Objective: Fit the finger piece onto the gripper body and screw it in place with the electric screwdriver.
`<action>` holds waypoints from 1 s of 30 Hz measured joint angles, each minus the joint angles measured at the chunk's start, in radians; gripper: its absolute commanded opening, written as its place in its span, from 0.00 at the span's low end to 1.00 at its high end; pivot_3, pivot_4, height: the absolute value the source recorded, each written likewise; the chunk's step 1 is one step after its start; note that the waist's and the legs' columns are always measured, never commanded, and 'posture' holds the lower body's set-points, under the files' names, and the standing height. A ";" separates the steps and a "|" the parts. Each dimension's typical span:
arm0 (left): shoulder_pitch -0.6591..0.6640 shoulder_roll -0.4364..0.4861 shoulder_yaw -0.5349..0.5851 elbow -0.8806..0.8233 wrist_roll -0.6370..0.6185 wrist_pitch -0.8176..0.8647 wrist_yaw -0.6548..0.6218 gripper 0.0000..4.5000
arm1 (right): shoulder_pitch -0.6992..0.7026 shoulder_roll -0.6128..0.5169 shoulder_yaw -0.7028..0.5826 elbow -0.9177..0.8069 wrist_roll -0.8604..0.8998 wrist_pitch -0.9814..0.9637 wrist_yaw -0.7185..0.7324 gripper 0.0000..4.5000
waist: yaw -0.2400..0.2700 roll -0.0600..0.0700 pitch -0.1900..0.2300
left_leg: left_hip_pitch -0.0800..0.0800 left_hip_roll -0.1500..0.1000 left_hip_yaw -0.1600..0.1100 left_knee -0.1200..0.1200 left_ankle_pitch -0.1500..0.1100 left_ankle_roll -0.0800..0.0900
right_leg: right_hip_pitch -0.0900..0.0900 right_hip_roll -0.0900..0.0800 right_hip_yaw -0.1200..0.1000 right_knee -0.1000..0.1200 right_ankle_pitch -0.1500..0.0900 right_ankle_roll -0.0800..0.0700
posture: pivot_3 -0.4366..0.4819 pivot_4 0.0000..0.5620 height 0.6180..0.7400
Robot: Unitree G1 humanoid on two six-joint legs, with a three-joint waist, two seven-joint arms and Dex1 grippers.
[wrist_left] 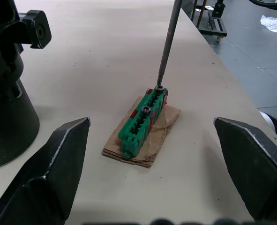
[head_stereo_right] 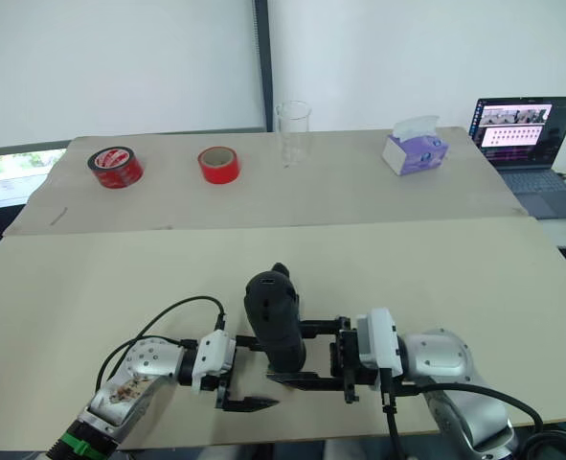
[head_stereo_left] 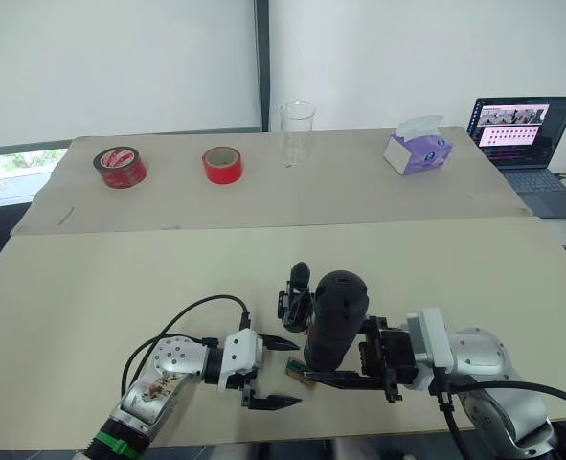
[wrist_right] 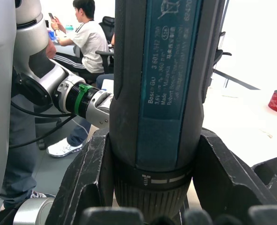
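So we count two rolls of tape at the far side, a dark red roll (head_stereo_left: 120, 167) and a bright red roll (head_stereo_left: 223, 165), plus one clear cup (head_stereo_left: 298, 132), one tissue box (head_stereo_left: 418, 150) and one laptop (head_stereo_left: 525, 132), all well away from both pincers. Close in there's one electric screwdriver (head_stereo_left: 335, 320), one gripper body (head_stereo_left: 296, 298) and one green block (wrist_left: 143, 121) sitting on a scrap of brown cardboard (wrist_left: 154, 136). The right gripper (wrist_right: 150, 180) is clamped on the screwdriver, one finger pressed to each side of the barrel just above its collar. Its long axis runs close to vertical with a slight lean: rounded end up, thin metal bit (wrist_left: 167, 43) down, the tip sitting on a screw head at one end of the green block. The left gripper (head_stereo_left: 272, 371) has its fingers spread wide with nothing between them; the green block lies on the table just ahead of them, in line with the gap. The block's long axis runs away from that pincer at a slant. The gripper body stands upright just beyond the left pincer's tips, right next to the screwdriver barrel. We can't pick out the finger piece as a separate part.
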 measured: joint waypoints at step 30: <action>0.002 0.002 0.000 0.000 -0.001 0.000 0.009 1.00 | -0.001 -0.001 0.001 0.000 0.000 0.000 0.007 0.43 | 0.000 0.000 0.000 | 0.000 0.000 0.000 0.000 0.000 0.000 | 0.000 0.000 0.000 0.000 0.000 0.000 | 0.48 0.27 1.00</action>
